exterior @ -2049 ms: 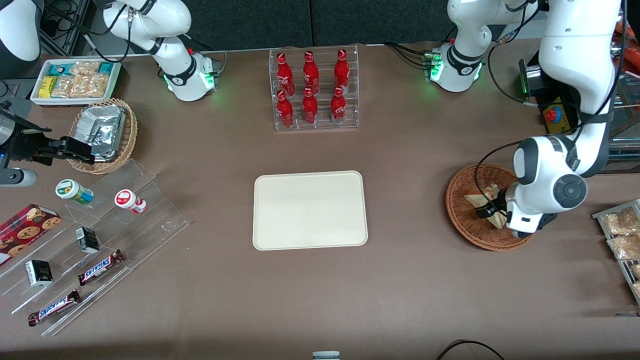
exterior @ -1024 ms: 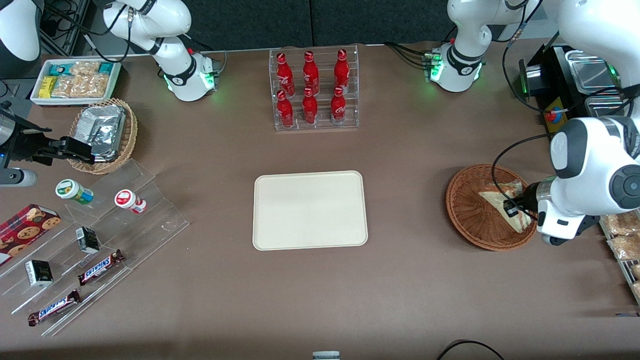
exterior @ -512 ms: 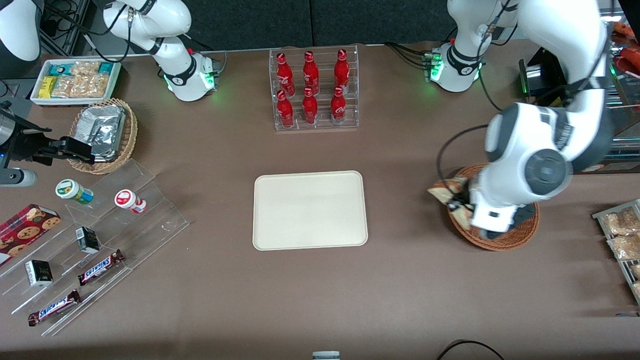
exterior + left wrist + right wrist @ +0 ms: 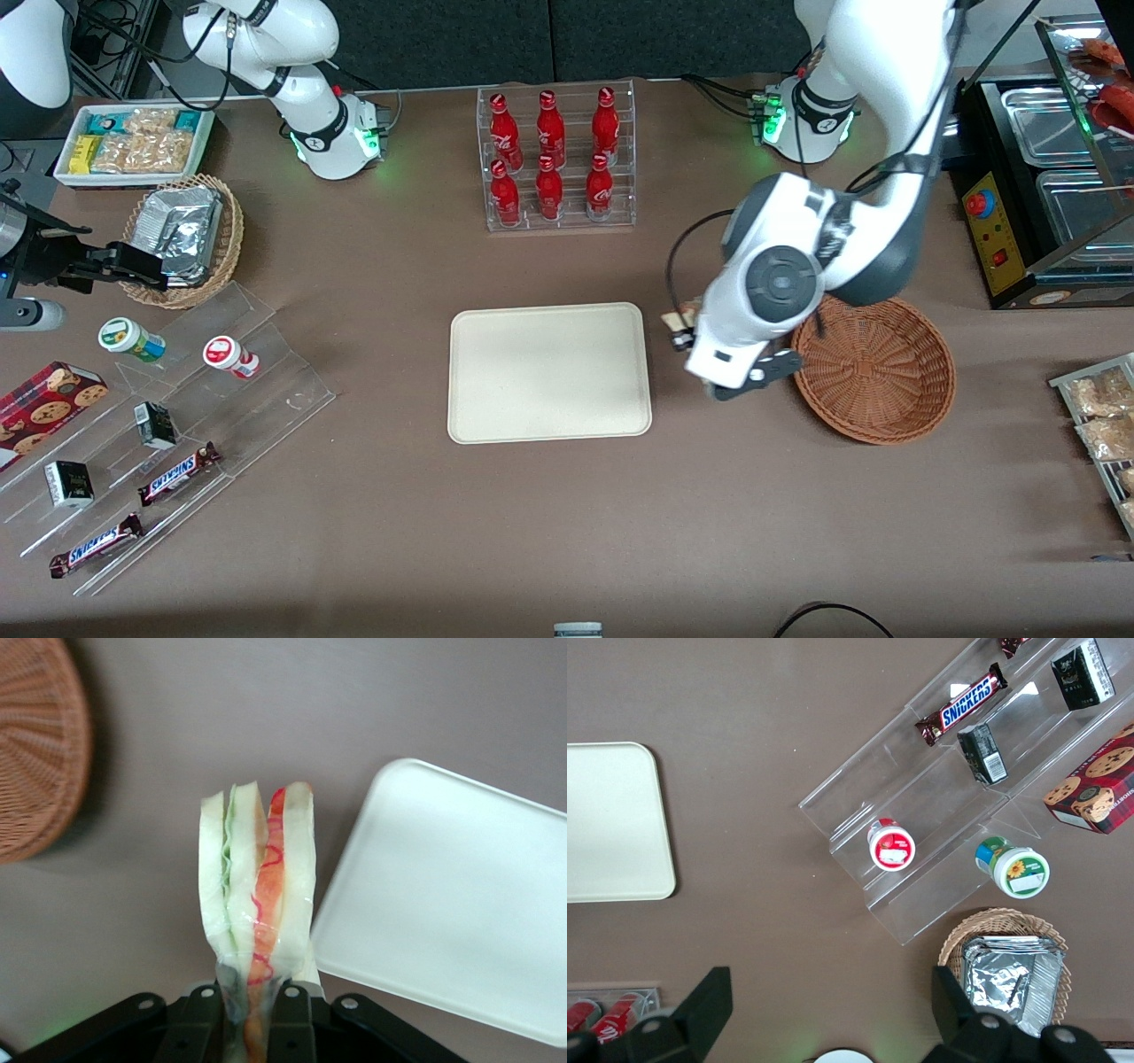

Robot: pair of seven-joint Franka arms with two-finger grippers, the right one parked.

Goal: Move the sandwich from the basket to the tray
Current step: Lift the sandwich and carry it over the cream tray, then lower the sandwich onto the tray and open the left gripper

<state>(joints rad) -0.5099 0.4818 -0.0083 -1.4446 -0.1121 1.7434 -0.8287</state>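
Front cam: high up, looks steeply down at me and the whole worktop point(image 4: 372, 532), wide and far off. It takes in the tray point(image 4: 549, 372), the basket point(image 4: 877, 372) and my pincer point(image 4: 680, 330) between them.

My left wrist cam: looks past the pincer point(image 4: 255, 1014) straight down at the worktop, very close. The sandwich point(image 4: 257, 895) fills the middle; only part of the basket point(image 4: 40, 744) and tray point(image 4: 452, 904) show.

Right wrist cam: faces down from mid height, over the parked arm's end.

Shared: all 3 views catch the tray point(image 4: 611, 824); front and right wrist also share the snack stand point(image 4: 957, 797).
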